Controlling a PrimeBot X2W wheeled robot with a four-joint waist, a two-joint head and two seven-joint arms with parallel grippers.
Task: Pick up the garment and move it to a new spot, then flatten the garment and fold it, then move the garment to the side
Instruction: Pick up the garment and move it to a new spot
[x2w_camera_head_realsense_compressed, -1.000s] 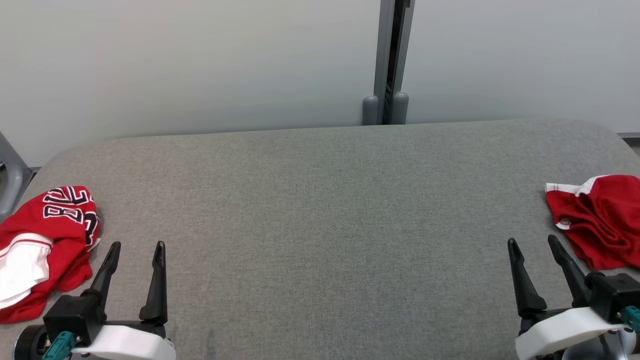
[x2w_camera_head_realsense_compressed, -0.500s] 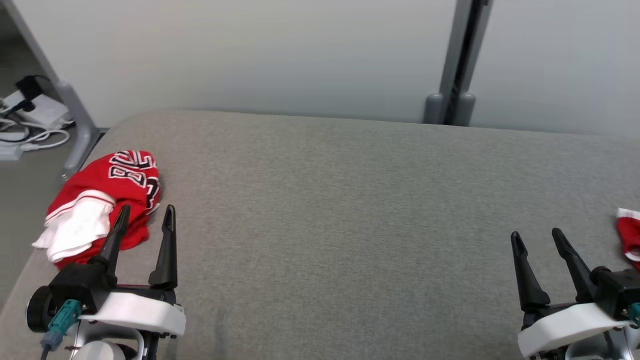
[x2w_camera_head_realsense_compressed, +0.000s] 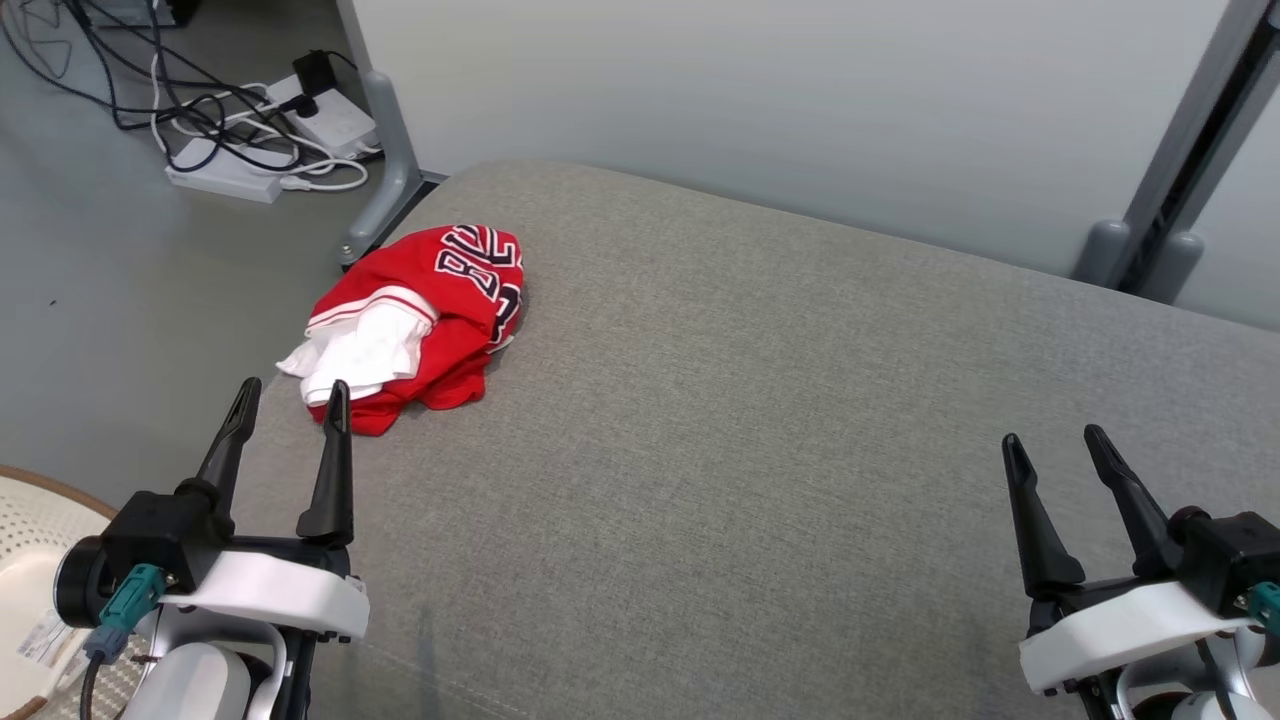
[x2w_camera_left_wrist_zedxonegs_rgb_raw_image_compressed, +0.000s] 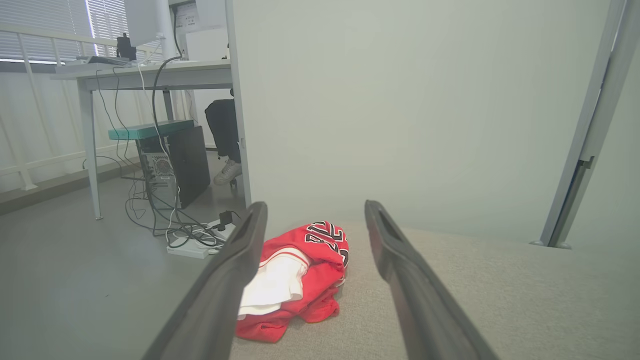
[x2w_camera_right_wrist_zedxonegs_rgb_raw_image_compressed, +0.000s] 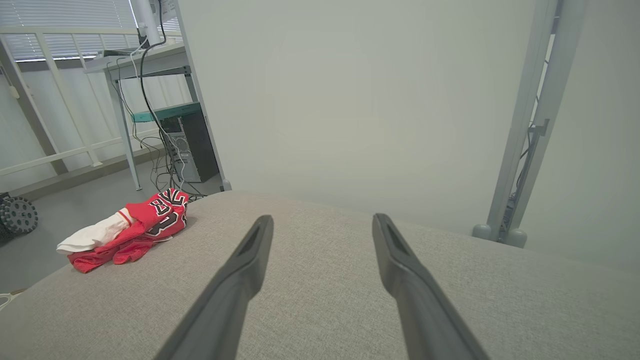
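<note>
A crumpled red garment (x2w_camera_head_realsense_compressed: 420, 320) with white trim and dark lettering lies near the left edge of the grey padded table (x2w_camera_head_realsense_compressed: 760, 420). The left wrist view has the garment (x2w_camera_left_wrist_zedxonegs_rgb_raw_image_compressed: 295, 275) straight ahead between the fingers, some way off. My left gripper (x2w_camera_head_realsense_compressed: 290, 400) is open and empty, its right fingertip just short of the garment's near edge. My right gripper (x2w_camera_head_realsense_compressed: 1050, 440) hovers open and empty over the table's right part. From the right wrist, the garment (x2w_camera_right_wrist_zedxonegs_rgb_raw_image_compressed: 135, 227) lies far to the left.
Left of the table is bare floor with a power strip and tangled cables (x2w_camera_head_realsense_compressed: 240, 140) by a grey post (x2w_camera_head_realsense_compressed: 385, 150). A round pale basket (x2w_camera_head_realsense_compressed: 30, 560) sits at the lower left. A partition wall (x2w_camera_head_realsense_compressed: 760, 110) stands behind the table.
The head camera has swung left, so the garment now sits nearer the picture's middle and the floor shows. A second red garment at the right has left the picture. Both grippers stay open.
</note>
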